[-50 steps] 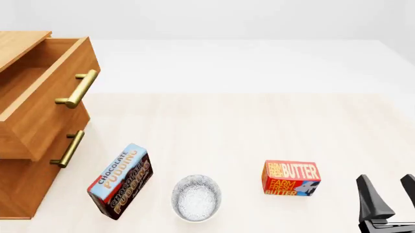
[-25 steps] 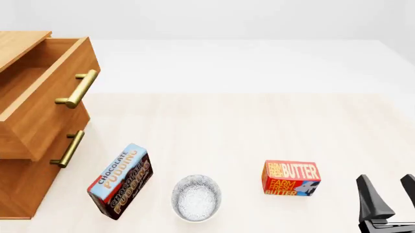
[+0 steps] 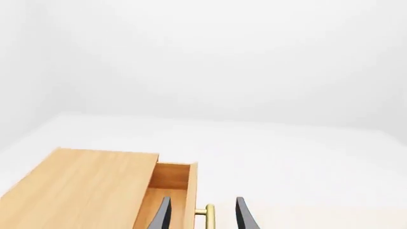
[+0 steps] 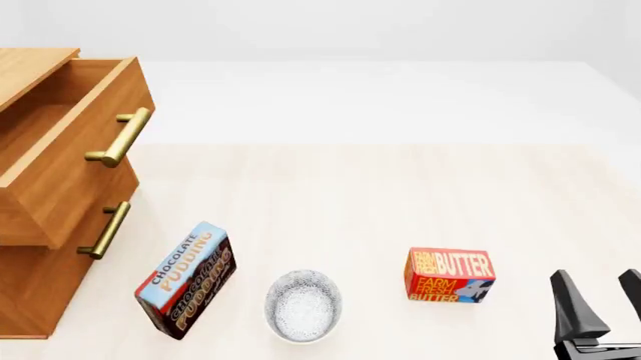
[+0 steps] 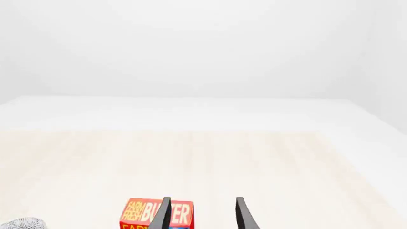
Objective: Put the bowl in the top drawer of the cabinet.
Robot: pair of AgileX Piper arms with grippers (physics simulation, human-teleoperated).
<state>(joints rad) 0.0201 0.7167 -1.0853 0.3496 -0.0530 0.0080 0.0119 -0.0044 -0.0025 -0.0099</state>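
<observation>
The bowl [image 4: 302, 305], small, white and finely patterned, sits on the table near the front edge, between two boxes. Its rim [image 5: 22, 223] just shows in the right wrist view. The cabinet [image 4: 40, 285] stands at the left, and the top drawer [image 4: 80, 150] is pulled out and open, brass handle [image 4: 120, 137] on its front. My right gripper [image 4: 603, 296] is open at the front right, well right of the bowl, empty. In the left wrist view my left gripper [image 3: 202, 214] is open and empty, looking over the open top drawer [image 3: 171, 176] and the cabinet top [image 3: 83, 186]. The left gripper is out of the front view.
A chocolate pudding box [image 4: 188, 279] stands tilted between the bowl and the cabinet. A red butter box [image 4: 449, 275] sits between the bowl and my right gripper, also seen as the butter box [image 5: 143, 214] in the right wrist view. The lower drawer's handle [image 4: 105, 230] is below the top drawer.
</observation>
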